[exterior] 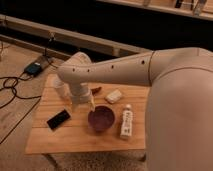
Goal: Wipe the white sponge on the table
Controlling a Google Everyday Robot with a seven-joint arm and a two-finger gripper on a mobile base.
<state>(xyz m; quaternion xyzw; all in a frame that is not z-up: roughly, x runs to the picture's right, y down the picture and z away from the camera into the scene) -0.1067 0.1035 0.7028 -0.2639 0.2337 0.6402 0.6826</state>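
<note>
The white sponge (pixel 114 96) lies on the far middle part of the wooden slatted table (pixel 75 135). My arm reaches in from the right across the table. My gripper (pixel 83 105) hangs over the table's left-middle part, left of the purple bowl (pixel 101 118) and left and a little nearer than the sponge, apart from it. Nothing shows between its fingertips.
A black phone-like slab (pixel 58 119) lies at the left front. A long white labelled tube (pixel 126 122) lies right of the bowl. A white cup (pixel 60 87) stands behind my gripper. A small reddish thing (pixel 96 90) lies by the sponge. Cables and a power box (pixel 34 68) lie on the floor at left.
</note>
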